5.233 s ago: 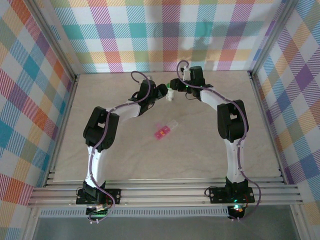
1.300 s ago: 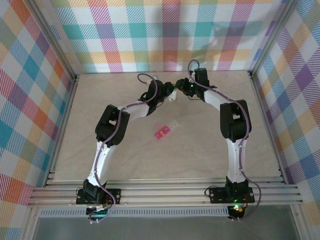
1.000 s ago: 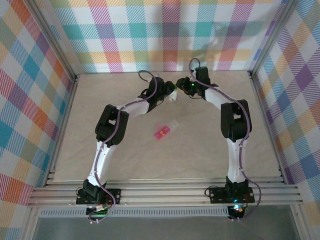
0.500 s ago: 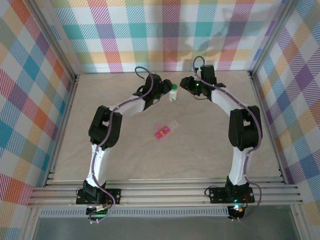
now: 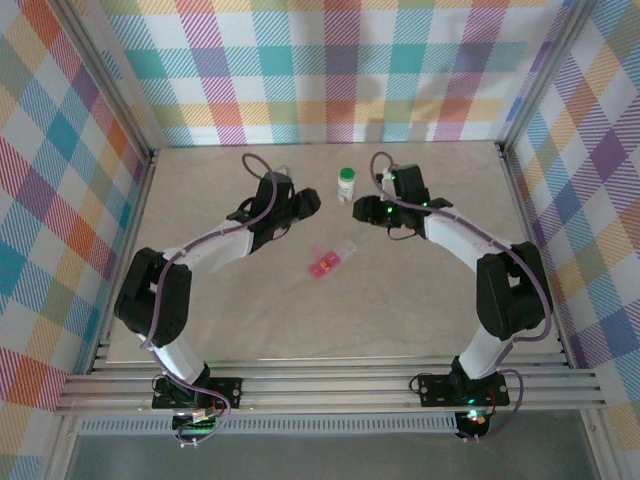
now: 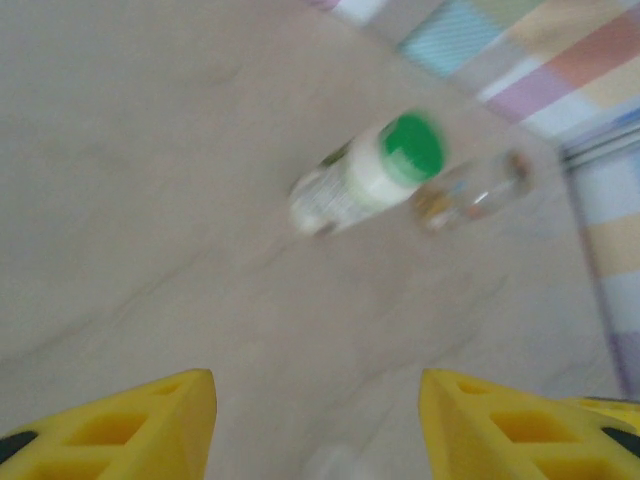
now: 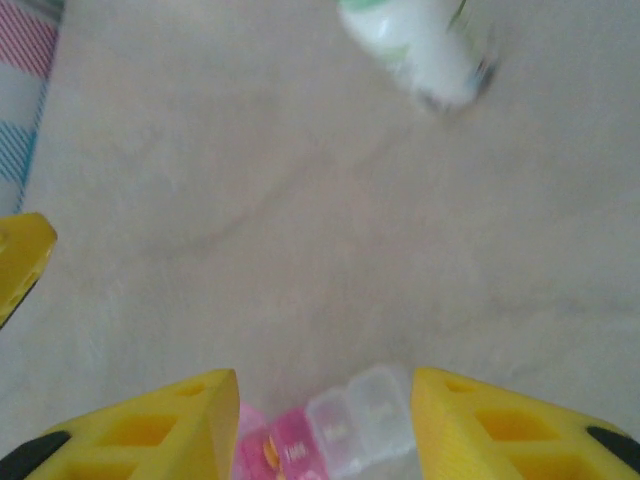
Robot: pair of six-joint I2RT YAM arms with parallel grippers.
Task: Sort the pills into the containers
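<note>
The left gripper [image 5: 305, 203] hangs over the table [image 5: 420, 290] with its yellow fingers [image 6: 110, 425] spread apart and only bare surface in the gap, so it is released and grasps nothing. The small white bottle with green cap [image 5: 345, 184] stands upright on its own, clear of both grippers. In the left wrist view it lies ahead of the fingertips and a little toward the right finger, well apart from them. Just beside its cap, on the side away from the gripper, sits a small translucent brownish object [image 6: 470, 195], too blurred to name with any certainty. The right gripper [image 5: 360, 210] is likewise released, its jaws parted and empty. From its wrist camera the white bottle appears far ahead, toward the right finger's side. The slim pink pill box [image 5: 332, 260] lies flat on the table beneath and behind the fingertips, its pink and clear compartments [image 7: 340, 430] showing in the gap between the two fingers without touching either. In the top view the pill box rests on the near side of both grippers, roughly between them and apart from each.
</note>
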